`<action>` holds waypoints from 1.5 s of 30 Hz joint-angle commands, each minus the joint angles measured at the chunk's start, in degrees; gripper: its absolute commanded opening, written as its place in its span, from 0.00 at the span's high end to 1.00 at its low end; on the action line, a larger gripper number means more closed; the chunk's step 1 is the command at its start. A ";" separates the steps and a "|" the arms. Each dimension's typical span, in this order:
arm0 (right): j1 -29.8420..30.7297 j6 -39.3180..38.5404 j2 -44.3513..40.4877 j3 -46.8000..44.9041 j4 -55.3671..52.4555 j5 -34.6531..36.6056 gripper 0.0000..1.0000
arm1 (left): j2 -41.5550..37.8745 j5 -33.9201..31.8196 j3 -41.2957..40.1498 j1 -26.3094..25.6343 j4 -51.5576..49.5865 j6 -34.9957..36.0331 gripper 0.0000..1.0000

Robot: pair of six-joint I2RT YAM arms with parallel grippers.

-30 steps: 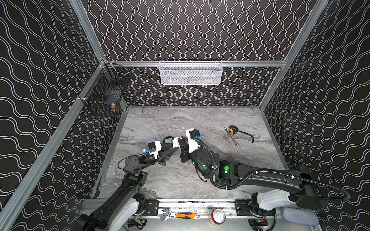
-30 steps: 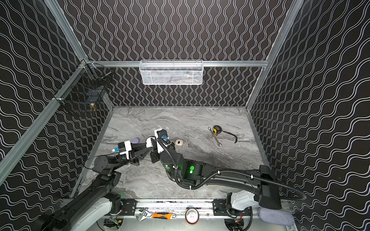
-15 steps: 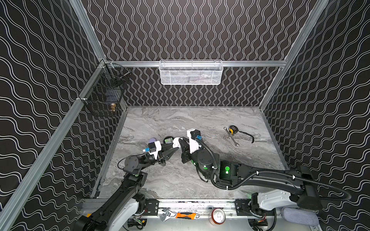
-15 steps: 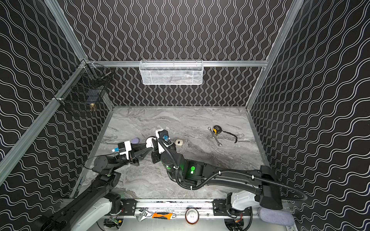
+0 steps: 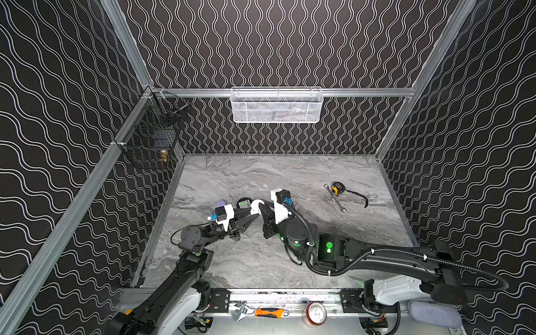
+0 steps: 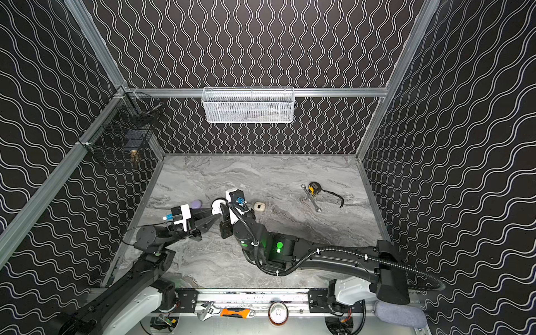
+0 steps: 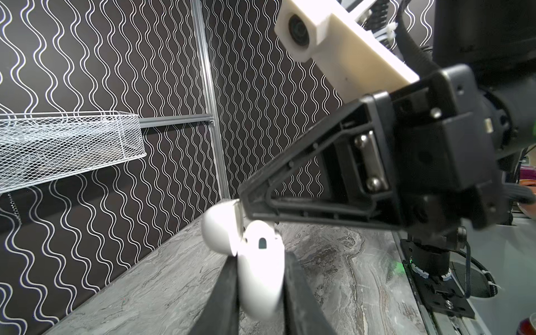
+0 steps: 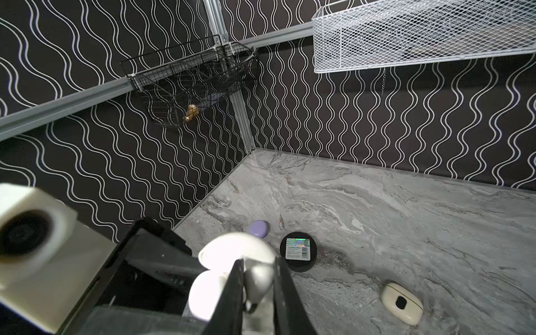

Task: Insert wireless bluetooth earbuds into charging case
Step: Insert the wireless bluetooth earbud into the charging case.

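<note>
Little visible change over the last second: the left arm holds the same pose, the right arm has shifted slightly to the right and toward the front, and the jaws have not moved. We read that as a paused or very slow insertion, with nothing released yet.

Room: black walls with white wavy lines on three sides, with aluminium framing. Surface: a grey marbled tabletop, mostly bare. A white mesh basket hangs on the back rail and a black wire basket sits in the rear left corner; we cannot make out what either holds.

The two arms meet left of centre. The left gripper is clamped narrow on a white glossy charging case, whose lid is hinged open. The right gripper is pinched nearly closed on what looks like a small glossy white earbud, right at the mouth of the case. We judge it is not yet seated.

Well apart, on the right, a yellow-black tape measure lies just beside a steel wrench. Near the grippers are a black round puck with a shiny label, a closed lilac pebble-shaped case and a closed cream case. We see no loose buds on the tabletop.
</note>
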 commanded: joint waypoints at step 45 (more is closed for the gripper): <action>-4.95 0.27 -1.44 5.45 -13.83 -11.24 0.76 | 0.96 1.50 -0.52 -0.04 5.71 1.73 1.00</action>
